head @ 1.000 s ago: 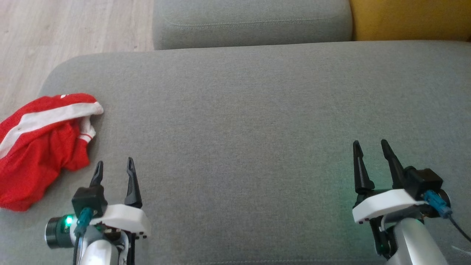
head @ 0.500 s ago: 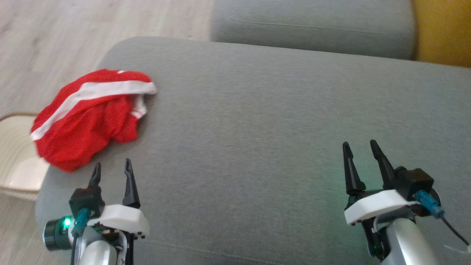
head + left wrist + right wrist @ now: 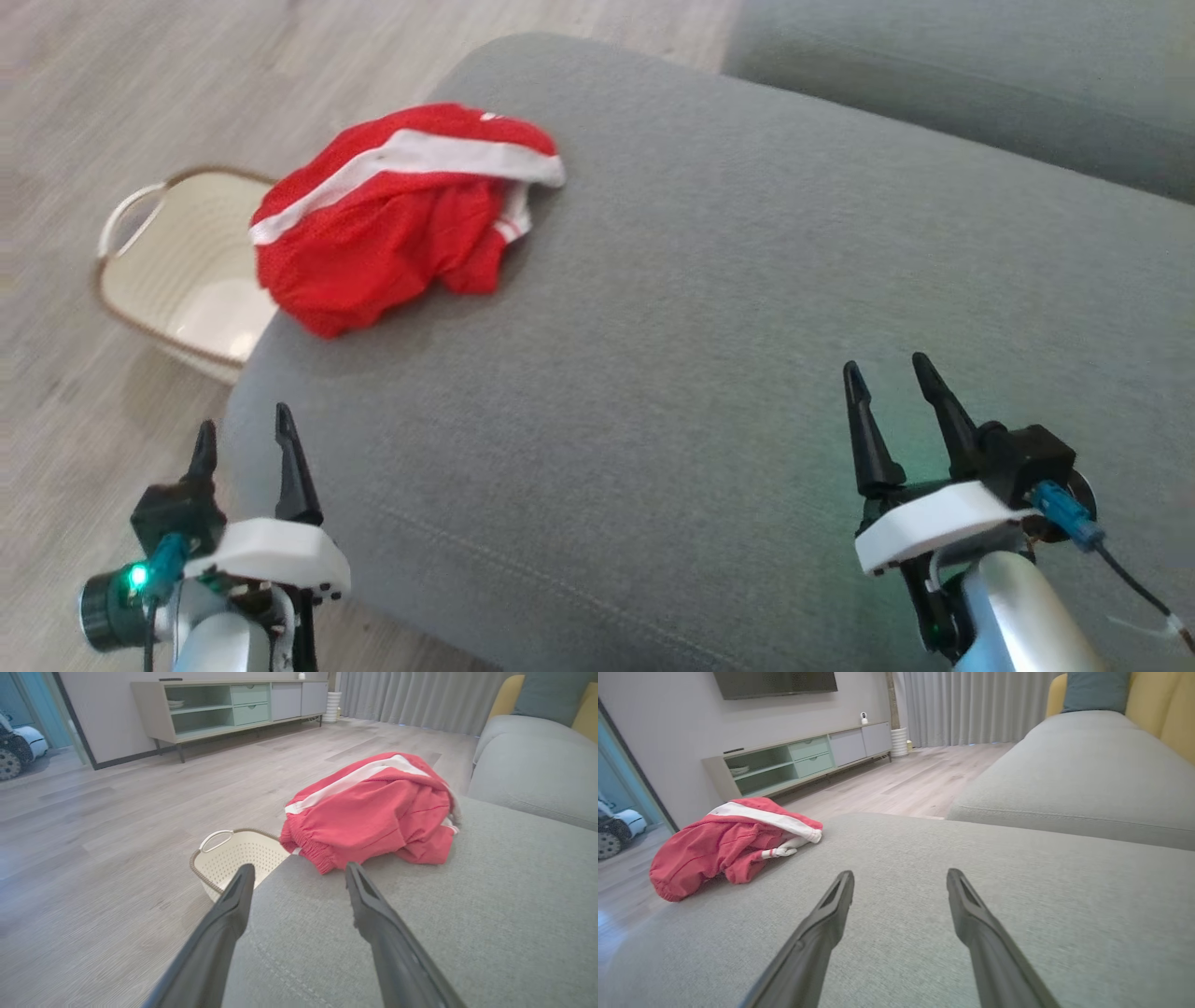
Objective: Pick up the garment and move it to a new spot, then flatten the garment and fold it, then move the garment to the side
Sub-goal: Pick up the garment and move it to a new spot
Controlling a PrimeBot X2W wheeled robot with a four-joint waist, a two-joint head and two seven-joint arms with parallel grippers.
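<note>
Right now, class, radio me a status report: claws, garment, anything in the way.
Left claw open, empty. Right claw open, empty. Red garment crumpled on sofa cushion corner, untouched. Basket on floor beside it, not blocking.

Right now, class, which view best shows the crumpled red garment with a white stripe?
The left wrist view: the crumpled red garment is near, its gathered hem and stripe sharp. The head view shows its outline from above, blurred; the right wrist view shows it farther off.
</note>
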